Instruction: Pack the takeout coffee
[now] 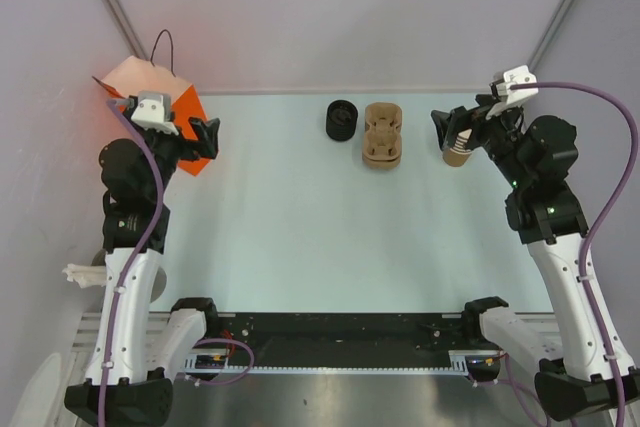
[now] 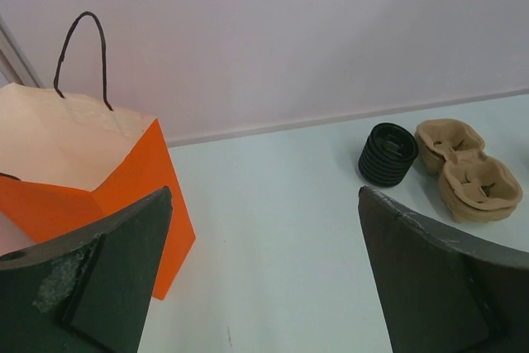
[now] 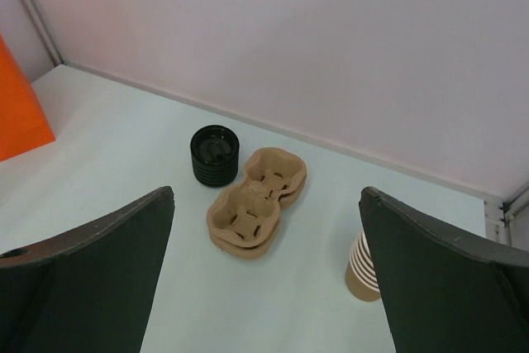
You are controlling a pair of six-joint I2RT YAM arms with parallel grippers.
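No single lidded cup stands apart. A stack of kraft-tan cups (image 1: 457, 154) stands at the back right, partly hidden by my right gripper (image 1: 447, 132), which hovers high above the table, open and empty. The stack also shows in the right wrist view (image 3: 362, 274). A stack of black lids (image 1: 341, 119) stands at the back centre, and shows in both wrist views (image 2: 387, 155) (image 3: 215, 155). My left gripper (image 1: 207, 139) is open and empty beside the orange paper bag (image 1: 150, 92). In their wrist views both grippers (image 2: 263, 196) (image 3: 266, 192) hold their jaws wide apart.
The moulded brown cup carrier (image 1: 383, 134) lies between the lids and the cup stack, seen also in the wrist views (image 2: 463, 175) (image 3: 256, 204). The orange bag (image 2: 83, 163) stands open at the back left with black cord handles. The pale table (image 1: 300, 237) ends at walls behind.
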